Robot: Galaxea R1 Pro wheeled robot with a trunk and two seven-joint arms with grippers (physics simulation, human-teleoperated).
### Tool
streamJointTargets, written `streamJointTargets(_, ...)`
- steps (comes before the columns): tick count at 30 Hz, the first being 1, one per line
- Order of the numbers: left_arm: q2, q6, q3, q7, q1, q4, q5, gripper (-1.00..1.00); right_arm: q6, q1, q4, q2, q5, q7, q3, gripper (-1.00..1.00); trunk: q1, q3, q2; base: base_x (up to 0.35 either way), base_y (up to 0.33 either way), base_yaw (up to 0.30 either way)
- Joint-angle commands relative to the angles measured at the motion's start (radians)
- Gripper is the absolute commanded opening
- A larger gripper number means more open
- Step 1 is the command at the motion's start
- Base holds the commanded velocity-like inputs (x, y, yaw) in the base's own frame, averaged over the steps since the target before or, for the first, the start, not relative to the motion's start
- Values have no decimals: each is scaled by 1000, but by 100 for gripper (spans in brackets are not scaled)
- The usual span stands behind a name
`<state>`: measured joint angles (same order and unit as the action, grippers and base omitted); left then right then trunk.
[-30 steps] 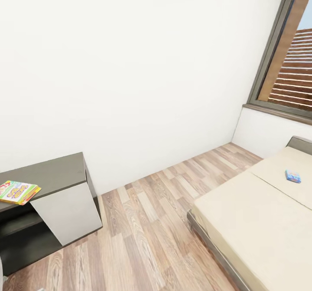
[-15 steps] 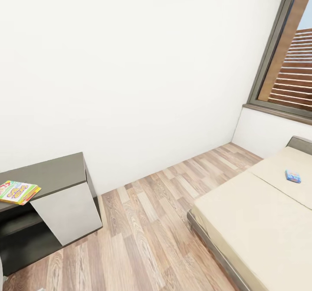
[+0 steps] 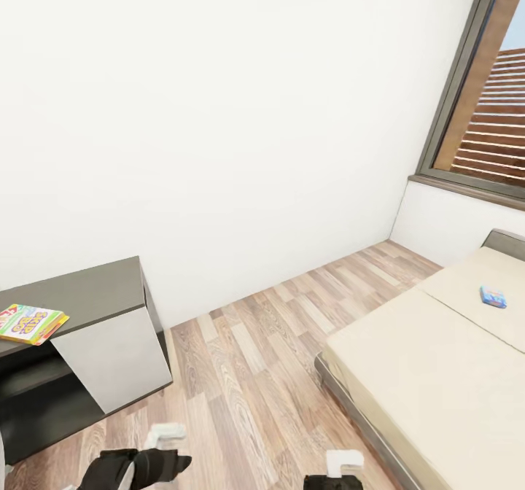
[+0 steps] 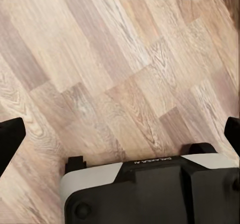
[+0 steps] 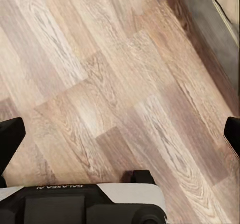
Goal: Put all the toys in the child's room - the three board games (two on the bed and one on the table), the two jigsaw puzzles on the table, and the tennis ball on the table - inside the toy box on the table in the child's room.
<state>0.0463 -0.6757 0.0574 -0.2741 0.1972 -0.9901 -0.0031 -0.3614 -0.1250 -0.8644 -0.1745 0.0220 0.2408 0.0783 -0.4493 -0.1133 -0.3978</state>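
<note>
Both arms have just come up into the head view's lower edge. The left gripper (image 4: 120,134) and right gripper (image 5: 120,134) hang spread wide and empty over bare floor (image 3: 248,373), so no toy is in hand yet. The small blue board game (image 3: 494,297) lies on the bed (image 3: 437,373), far ahead and right of the right gripper. A colourful box (image 3: 30,324) sits on the dark cabinet (image 3: 95,293), ahead-left of the left gripper. Open floor runs between the cabinet and the bed edge.

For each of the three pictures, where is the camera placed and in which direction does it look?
Head view: high on the robot, looking forward and down at the white wall, the dark cabinet, the bed; both arms show at the bottom edge.
Left wrist view: near the left gripper, looking down at the floor; open fingers and gripper body show.
Right wrist view: near the right gripper, same; bed frame in a corner.
Shared: all show the wood floor.
</note>
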Motion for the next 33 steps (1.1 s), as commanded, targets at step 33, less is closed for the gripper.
streamJointTargets(33,1,-309,99,-135,6,-415,2,100,-346,-2,-552,0,-78,-2,132,100,-1,-5,-2,0,0,-49)
